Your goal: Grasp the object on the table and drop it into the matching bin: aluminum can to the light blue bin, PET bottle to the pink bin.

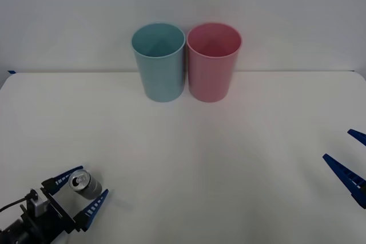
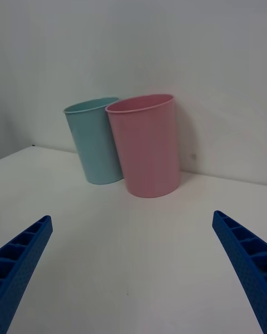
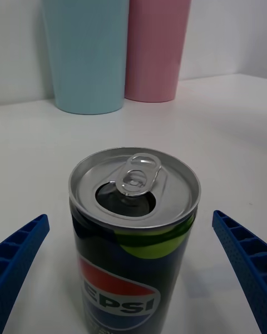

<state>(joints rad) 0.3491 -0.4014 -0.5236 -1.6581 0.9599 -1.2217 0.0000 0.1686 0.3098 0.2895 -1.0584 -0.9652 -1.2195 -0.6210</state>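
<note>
Your left gripper (image 1: 80, 194) stands open, blue ribbed fingers either side of the one small dark-sided aluminium can with opened pull-tab top (image 1: 84, 184), not touching it. It sits by the near left edge of the plain white table (image 1: 229, 158). Bare tabletop runs ahead to two cups side by side: one light blue plastic bin (image 1: 159, 61), one pink plastic bin (image 1: 213, 61). Your right gripper (image 1: 351, 163) waits open at the right edge.

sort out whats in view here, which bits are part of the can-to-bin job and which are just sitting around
Part of the job:
- Pepsi can, opened, upright between the open left gripper's fingers, not yet clamped
- light blue bin, where the can goes
- table, which it all stands on

Just there:
- pink bin, meant for PET bottles, beside the blue one
- right gripper, open, idle at the table's right edge
</note>
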